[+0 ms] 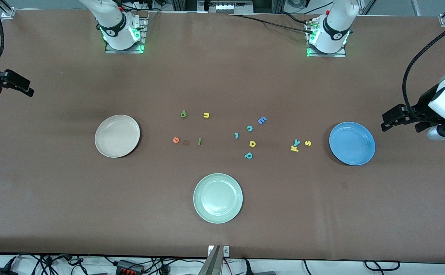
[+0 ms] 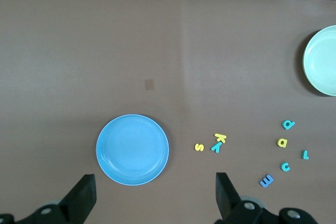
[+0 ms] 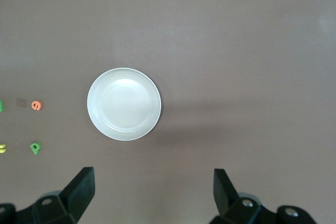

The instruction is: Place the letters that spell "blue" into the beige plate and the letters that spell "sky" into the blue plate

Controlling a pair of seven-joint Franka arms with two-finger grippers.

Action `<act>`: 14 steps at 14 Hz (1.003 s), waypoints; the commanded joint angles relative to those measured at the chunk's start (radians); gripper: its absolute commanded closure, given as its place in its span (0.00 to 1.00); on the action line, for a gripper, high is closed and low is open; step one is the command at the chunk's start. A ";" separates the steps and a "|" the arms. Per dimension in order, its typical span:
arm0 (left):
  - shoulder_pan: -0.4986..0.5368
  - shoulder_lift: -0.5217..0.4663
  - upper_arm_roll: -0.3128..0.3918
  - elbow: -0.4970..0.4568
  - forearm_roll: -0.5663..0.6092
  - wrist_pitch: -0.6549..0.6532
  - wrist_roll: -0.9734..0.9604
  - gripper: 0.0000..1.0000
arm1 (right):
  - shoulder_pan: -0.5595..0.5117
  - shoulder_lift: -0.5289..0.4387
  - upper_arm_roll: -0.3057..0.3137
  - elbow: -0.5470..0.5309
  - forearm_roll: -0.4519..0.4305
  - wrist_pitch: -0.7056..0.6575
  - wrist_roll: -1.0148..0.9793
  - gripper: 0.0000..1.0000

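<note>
From the front, the beige plate [image 1: 117, 136] sits toward the right arm's end of the table, and the blue plate [image 1: 352, 143] toward the left arm's end. Both are bare. The green b [image 1: 183, 114], yellow u [image 1: 206, 115], orange e [image 1: 175, 140] and dark green l [image 1: 199, 141] lie near the beige plate. The yellow s [image 1: 308, 143], yellow k [image 1: 294, 148] and teal y [image 1: 297, 143] lie just beside the blue plate.

From the left wrist, the left gripper [image 2: 153, 198] hangs over the blue plate [image 2: 132, 149], fingers wide, holding nothing.

From the right wrist, the right gripper [image 3: 153, 191] hangs by the beige plate [image 3: 124, 104], fingers wide too, holding nothing.
</note>
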 commanded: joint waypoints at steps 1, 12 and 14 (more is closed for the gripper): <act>-0.001 0.011 0.000 0.026 -0.014 -0.018 -0.008 0.00 | 0.001 0.003 0.000 0.015 -0.010 -0.018 -0.012 0.00; 0.002 0.011 -0.002 0.026 -0.004 -0.020 0.003 0.00 | 0.001 0.021 0.000 0.021 -0.008 -0.018 -0.012 0.00; 0.006 0.016 0.000 0.027 -0.004 -0.020 0.003 0.00 | 0.000 0.021 0.000 0.020 -0.008 -0.018 -0.012 0.00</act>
